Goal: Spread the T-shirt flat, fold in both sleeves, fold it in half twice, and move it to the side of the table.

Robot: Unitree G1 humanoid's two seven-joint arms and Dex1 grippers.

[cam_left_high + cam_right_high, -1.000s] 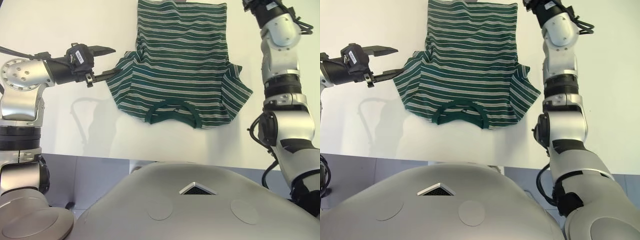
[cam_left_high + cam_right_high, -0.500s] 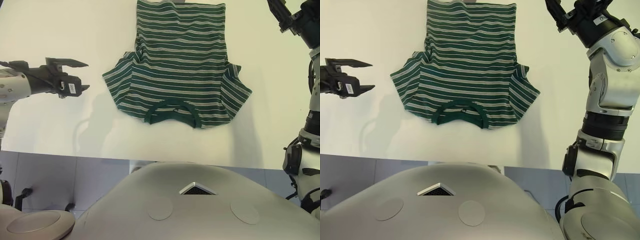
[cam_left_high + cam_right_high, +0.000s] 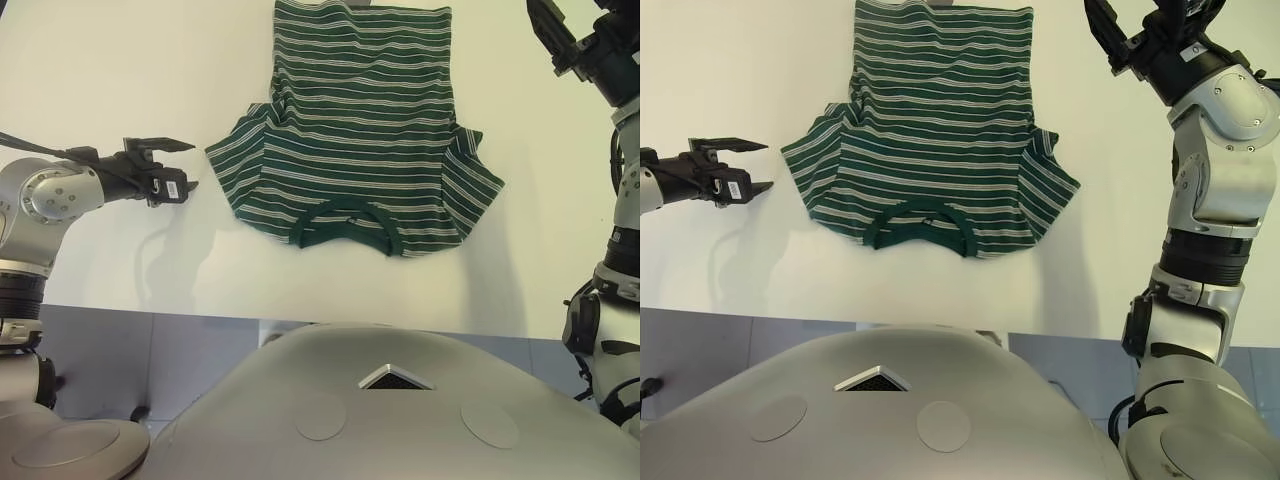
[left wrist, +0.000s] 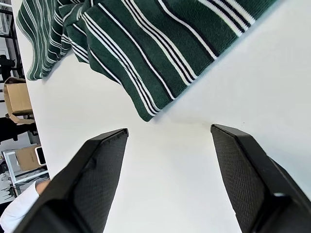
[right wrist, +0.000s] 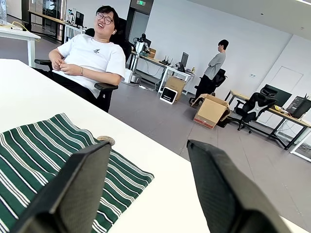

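The limp, light T-shirt [image 3: 360, 140] likely pinches best at its nine-o'clock sleeve hem [image 3: 215, 155], near the open left hand [image 3: 185, 165]; the right hand [image 5: 148, 148] gapes too.

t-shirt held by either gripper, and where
Nothing is held. The left gripper is open just short of the T-shirt sleeve; the right gripper is open, clear of it.
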